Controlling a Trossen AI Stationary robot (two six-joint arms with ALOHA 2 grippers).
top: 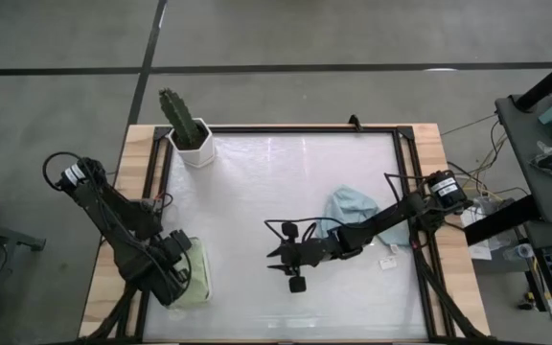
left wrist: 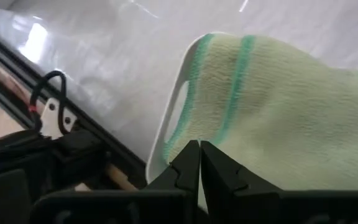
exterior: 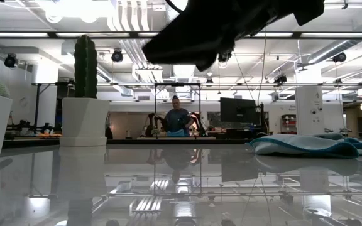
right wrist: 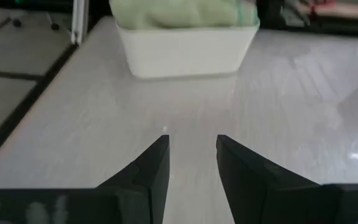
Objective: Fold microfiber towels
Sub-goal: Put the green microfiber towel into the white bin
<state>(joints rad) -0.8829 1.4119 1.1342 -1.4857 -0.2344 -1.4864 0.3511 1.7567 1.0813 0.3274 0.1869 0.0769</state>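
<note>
A sage green towel (left wrist: pixel 278 106) with green stripes lies bunched in the white tray (top: pixel 202 251) at the table's near left; it also shows in the right wrist view (right wrist: pixel 179 12). My left gripper (left wrist: pixel 199 149) is shut just above that towel, by the tray's rim (left wrist: pixel 178 106). A pale blue towel (top: pixel 351 205) lies crumpled on the table right of centre, with a teal edge showing under it in the low view (exterior: pixel 303 145). My right gripper (right wrist: pixel 191 143) is open and empty over bare table near the centre (top: pixel 272 259), pointing toward the tray. The grey and yellow towels are out of view. My left gripper stands with its shut fingertips (left wrist: pixel 191 158) over the sage green towel's striped edge (left wrist: pixel 194 124) in the tray. I cannot tell whether they touch the cloth.
A cactus in a white pot (top: pixel 188 129) stands at the far left corner. A black frame (top: pixel 286 127) runs round the table top. A small white tag (top: pixel 388 262) lies by the right arm. Bare table lies between the tray and the pale blue towel.
</note>
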